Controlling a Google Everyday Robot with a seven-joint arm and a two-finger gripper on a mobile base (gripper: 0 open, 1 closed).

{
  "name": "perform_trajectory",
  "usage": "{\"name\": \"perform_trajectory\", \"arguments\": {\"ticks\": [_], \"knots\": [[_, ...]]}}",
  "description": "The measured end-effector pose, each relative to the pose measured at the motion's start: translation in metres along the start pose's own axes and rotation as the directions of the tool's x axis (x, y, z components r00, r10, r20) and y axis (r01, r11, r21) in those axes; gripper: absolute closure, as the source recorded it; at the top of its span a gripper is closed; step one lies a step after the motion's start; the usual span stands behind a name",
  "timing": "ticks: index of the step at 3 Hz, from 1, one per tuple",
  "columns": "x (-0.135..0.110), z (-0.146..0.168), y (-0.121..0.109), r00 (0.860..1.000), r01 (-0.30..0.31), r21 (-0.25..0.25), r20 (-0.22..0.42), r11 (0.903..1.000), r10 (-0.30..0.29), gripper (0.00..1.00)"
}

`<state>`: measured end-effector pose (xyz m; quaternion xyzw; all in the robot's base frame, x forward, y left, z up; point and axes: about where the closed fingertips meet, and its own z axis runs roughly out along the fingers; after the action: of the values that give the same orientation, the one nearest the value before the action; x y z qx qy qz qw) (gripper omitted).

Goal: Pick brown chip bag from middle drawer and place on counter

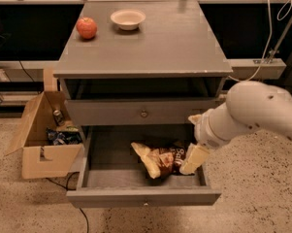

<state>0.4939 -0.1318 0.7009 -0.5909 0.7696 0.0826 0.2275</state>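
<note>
The brown chip bag [161, 160] lies crinkled in the open middle drawer [140, 196], pale tan end to the left, dark brown end to the right. My gripper [193, 160] hangs from the white arm [254, 113] and reaches down into the drawer's right side, its cream tip at the bag's right end. The counter [150, 42] is the grey cabinet's flat top, above.
A red apple [87, 27] and a white bowl [128, 19] sit at the back of the counter. The drawer with the brass knob [144, 113] is shut. An open cardboard box [43, 132] with clutter stands on the floor to the left.
</note>
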Motion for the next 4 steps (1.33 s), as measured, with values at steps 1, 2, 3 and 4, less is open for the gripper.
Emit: {"name": "perform_trajectory", "arguments": {"ticks": [1, 2, 3, 4], "knots": [[0.015, 0.054, -0.007, 1.0, 0.005, 0.03, 0.019, 0.9995, -0.006, 0.0], [0.024, 0.109, -0.009, 0.996, -0.018, -0.011, 0.089, 0.9998, 0.019, 0.0], [0.024, 0.109, -0.009, 0.996, -0.018, -0.011, 0.089, 0.9998, 0.019, 0.0], [0.033, 0.133, -0.02, 0.996, 0.029, -0.018, 0.088, 0.9994, -0.028, 0.0]]}}
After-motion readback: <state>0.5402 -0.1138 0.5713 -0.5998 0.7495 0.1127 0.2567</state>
